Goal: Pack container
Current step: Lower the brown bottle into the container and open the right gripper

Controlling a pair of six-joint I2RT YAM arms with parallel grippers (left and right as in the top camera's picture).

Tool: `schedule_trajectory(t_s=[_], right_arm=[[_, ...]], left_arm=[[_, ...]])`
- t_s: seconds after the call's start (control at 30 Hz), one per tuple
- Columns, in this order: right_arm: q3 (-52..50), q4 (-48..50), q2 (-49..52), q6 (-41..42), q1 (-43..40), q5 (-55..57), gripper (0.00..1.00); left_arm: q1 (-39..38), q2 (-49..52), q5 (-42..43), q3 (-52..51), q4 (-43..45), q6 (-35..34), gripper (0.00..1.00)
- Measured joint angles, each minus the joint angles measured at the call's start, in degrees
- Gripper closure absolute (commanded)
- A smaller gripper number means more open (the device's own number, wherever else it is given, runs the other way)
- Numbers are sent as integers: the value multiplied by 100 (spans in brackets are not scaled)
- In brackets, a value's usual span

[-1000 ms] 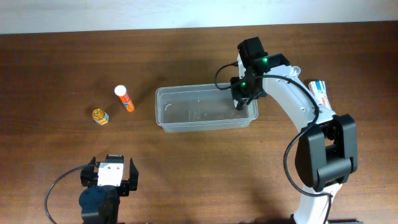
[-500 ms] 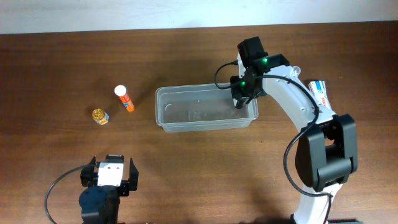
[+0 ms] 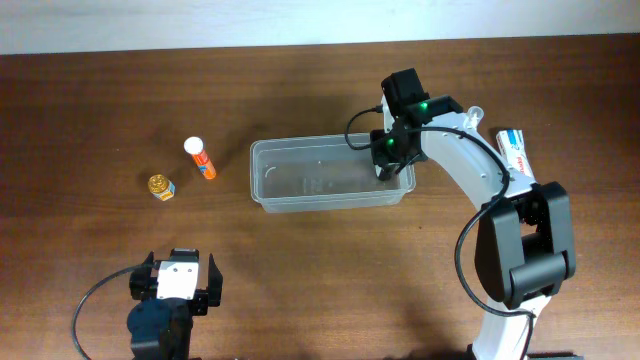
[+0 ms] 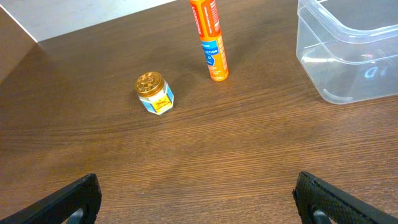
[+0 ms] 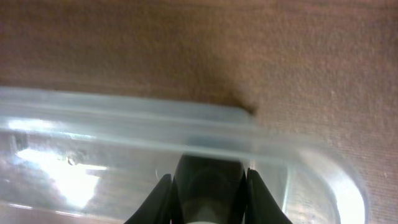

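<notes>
The clear plastic container (image 3: pixel 310 183) lies in the middle of the table, and also shows in the left wrist view (image 4: pixel 348 59) and the right wrist view (image 5: pixel 124 118). My right gripper (image 3: pixel 388 163) reaches down inside its right end. In the right wrist view its fingers (image 5: pixel 208 186) are shut on a small dark object (image 5: pixel 208 180), bottle-like, seen through the container's wall. My left gripper (image 3: pixel 180 283) is open and empty near the front left edge, with its fingers wide apart (image 4: pixel 199 199).
An orange tube with a white cap (image 3: pixel 201 158) (image 4: pixel 208 40) and a small gold-lidded jar (image 3: pixel 160 187) (image 4: pixel 153 93) lie left of the container. A white box (image 3: pixel 515 150) lies at the right, beside the right arm.
My right gripper has shifted slightly toward the front and lower inside the container's right end. The container and the left arm have not moved.
</notes>
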Motion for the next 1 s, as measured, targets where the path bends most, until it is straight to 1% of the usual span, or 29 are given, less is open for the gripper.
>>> schedule_trajectory(t_s=[0.23,0.3,0.33,0.4,0.6,0.63,0.7,0.83,1.0], right_arm=[[-61,192,0,9,0,15,83],[-61,221,0,9,0,15,74],[-66,236,0,7,0,15,72],[-72,264,0,7,0,17,70],[-72,269,0,7,0,15,69],[-72,262,0,7,0,15,67],[-72,225,0,13,0,13,64],[-31,-44,0,4,0,15,60],[431,-535,-11,-20,0,15,57]], left_arm=[[0,4,0,0,0,-2,0],[0,4,0,0,0,-2,0],[0,4,0,0,0,-2,0],[0,4,0,0,0,-2,0],[0,4,0,0,0,0,0],[0,4,0,0,0,0,0],[0,4,0,0,0,0,0],[0,4,0,0,0,-2,0],[0,4,0,0,0,0,0]])
